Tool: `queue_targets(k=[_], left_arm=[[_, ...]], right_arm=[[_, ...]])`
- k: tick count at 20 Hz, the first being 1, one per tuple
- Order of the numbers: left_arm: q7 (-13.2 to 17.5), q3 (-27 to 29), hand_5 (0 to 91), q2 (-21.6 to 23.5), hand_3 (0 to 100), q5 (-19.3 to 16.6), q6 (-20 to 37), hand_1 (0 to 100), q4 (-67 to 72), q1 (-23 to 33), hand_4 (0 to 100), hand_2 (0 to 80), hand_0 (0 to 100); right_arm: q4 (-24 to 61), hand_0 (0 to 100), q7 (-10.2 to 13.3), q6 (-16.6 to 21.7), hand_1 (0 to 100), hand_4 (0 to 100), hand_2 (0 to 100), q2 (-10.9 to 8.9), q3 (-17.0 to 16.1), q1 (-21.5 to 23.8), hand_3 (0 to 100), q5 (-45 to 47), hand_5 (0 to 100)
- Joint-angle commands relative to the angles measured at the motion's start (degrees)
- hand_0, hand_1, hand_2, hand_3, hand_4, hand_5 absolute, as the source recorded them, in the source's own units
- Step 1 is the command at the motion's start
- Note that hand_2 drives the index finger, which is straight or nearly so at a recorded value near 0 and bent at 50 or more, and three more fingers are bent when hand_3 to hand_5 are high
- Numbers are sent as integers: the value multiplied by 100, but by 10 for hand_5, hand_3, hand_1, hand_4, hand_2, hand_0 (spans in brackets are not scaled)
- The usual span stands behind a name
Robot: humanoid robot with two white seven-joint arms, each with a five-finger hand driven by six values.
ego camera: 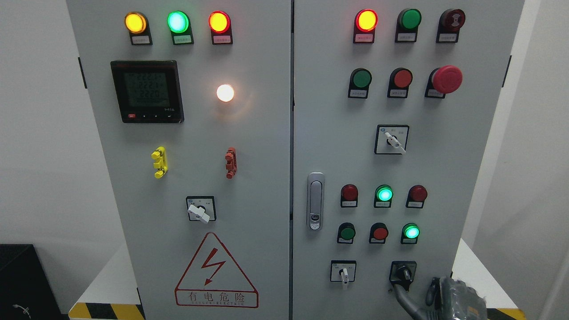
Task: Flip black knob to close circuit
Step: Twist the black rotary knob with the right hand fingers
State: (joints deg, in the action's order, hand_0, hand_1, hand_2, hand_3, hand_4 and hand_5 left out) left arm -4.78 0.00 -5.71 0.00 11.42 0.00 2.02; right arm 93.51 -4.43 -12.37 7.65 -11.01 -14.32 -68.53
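The black knob point(403, 272) sits at the lower right of the grey electrical cabinet point(284, 133), on the right door, just right of a white-handled selector switch point(343, 272). The right hand point(438, 298) rises from the bottom right corner, one grey finger point(402, 297) reaching up to touch the knob's lower edge; the hand grasps nothing. Above, two green indicator lamps point(384, 194) glow.

A single head-mounted view faces the grey electrical cabinet point(284, 133) straight on from close range, tilted slightly downward. The cabinet's two doors fill most of the picture, their seam running down the middle. White walls show past both side edges, and the right hand point(449, 298) enters at the lower right corner.
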Motion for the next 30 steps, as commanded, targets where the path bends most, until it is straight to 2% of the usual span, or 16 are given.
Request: queue_targets(k=[1, 30], left_arm=[[3, -114, 0, 0, 0, -123, 10, 556, 123, 0, 0, 0, 120], [-5, -114, 0, 0, 0, -123, 10, 556, 123, 0, 0, 0, 120]], right_arm=[[-87, 0, 12, -12, 218, 792, 824, 0, -121, -36, 960, -2, 820], [-78, 0, 21, 6, 219, 790, 819, -9, -296, -124, 960, 94, 814]])
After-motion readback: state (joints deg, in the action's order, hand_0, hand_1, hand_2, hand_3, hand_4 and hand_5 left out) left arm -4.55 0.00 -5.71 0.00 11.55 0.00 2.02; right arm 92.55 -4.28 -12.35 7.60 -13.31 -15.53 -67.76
